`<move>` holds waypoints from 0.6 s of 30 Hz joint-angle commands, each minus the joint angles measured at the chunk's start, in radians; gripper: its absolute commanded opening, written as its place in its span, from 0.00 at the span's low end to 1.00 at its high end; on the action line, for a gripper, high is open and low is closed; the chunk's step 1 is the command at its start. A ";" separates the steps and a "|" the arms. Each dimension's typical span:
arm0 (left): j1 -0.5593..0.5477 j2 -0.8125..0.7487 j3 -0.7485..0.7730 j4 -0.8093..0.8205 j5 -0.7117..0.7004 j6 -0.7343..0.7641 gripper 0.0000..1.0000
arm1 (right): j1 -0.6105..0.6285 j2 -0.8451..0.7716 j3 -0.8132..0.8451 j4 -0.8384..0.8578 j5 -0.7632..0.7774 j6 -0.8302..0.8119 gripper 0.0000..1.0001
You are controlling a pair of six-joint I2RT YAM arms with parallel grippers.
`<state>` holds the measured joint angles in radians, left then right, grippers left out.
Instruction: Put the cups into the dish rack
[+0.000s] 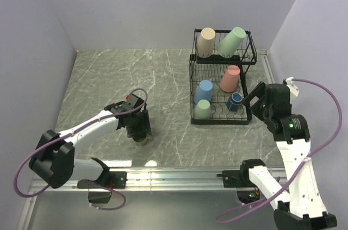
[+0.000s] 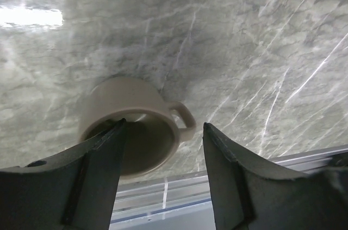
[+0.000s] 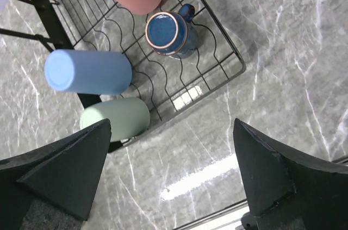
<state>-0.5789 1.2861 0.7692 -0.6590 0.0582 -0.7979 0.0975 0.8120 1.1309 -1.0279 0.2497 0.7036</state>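
Last one: tan mug (image 2: 136, 126), mouth up on the surface (image 1: 109, 78), well apart from the dish rack (image 1: 220, 123).
Done: six cups racked, looks like. Beige tumbler (image 1: 206, 42) and upper green tumbler (image 1: 231, 41) on top; pink tumbler (image 1: 230, 78), blue tumbler (image 1: 204, 91), lower green tumbler (image 1: 202, 109) and navy mug (image 1: 235, 101) below.
Left gripper (image 2: 163, 126): part open, straddling the mug wall, not clamped yet.
Right gripper (image 3: 172, 126): spread wide, empty, beside the rack.

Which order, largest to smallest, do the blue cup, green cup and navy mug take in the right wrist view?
1. blue cup
2. green cup, partly hidden, so only narrowly ahead
3. navy mug
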 commanded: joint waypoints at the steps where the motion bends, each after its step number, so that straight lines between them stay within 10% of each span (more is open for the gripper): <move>1: -0.032 0.041 0.041 0.039 -0.026 -0.009 0.63 | -0.001 -0.048 -0.011 -0.037 0.006 -0.032 1.00; 8: -0.053 0.110 0.067 0.030 -0.055 -0.014 0.51 | -0.001 -0.103 -0.029 -0.077 0.019 -0.067 1.00; 15: -0.055 0.111 0.058 0.025 -0.089 -0.015 0.03 | -0.002 -0.128 -0.046 -0.081 -0.004 -0.081 1.00; 18: -0.058 0.099 0.045 0.027 -0.083 -0.017 0.01 | 0.001 -0.123 -0.049 -0.077 -0.012 -0.092 1.00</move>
<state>-0.6331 1.3956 0.8154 -0.6479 -0.0025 -0.8135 0.0975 0.6918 1.0859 -1.1156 0.2409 0.6399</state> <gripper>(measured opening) 0.064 0.996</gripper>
